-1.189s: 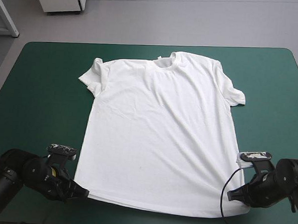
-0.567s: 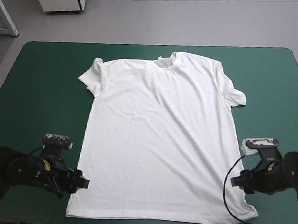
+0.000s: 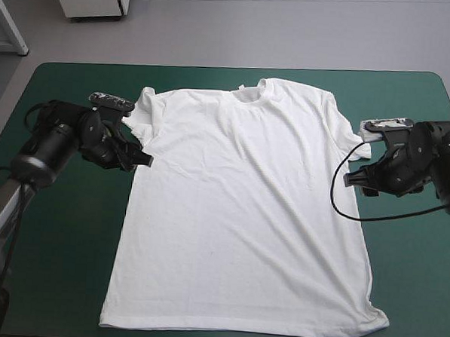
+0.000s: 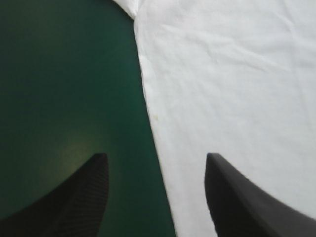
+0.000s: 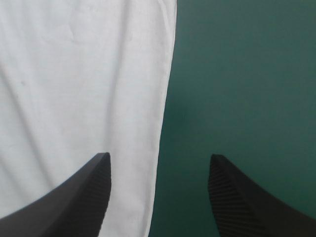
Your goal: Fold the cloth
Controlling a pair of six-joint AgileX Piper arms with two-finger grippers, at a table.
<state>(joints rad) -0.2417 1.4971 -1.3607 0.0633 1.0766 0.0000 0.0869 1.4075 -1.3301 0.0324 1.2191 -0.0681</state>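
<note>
The T-shirt [image 3: 245, 207] is white, and there is just one. It lies spread flat in the middle of the table, front up, with its neck hole [image 3: 251, 93] toward the far edge.

There are two pincers, and each has two black fingers. The left pincer [image 4: 155, 155] is spread wide. The side edge of the T-shirt runs right through the gap between its fingers [image 4: 74, 202]. One finger is over the teal-green cover [image 4: 64, 74] and the other is over the white cloth [image 4: 232, 74].

The right pincer [image 5: 159, 156] is spread wide too. The other side edge of the T-shirt [image 5: 74, 89] runs through its gap in the same way, with one finger over cloth and one over the cover.

From above, the left pincer [image 3: 139, 158] sits just under one of the two short sleeves [image 3: 146, 111]. Its arm reaches forward from the near left corner, and the pincer points in at the T-shirt. The right pincer [image 3: 353, 177] sits just under the other sleeve [image 3: 346, 133]. Its arm comes in from the right edge and also points in. The fingers do not touch the cloth. The one table [image 3: 56, 227] shows all around the T-shirt.
</note>
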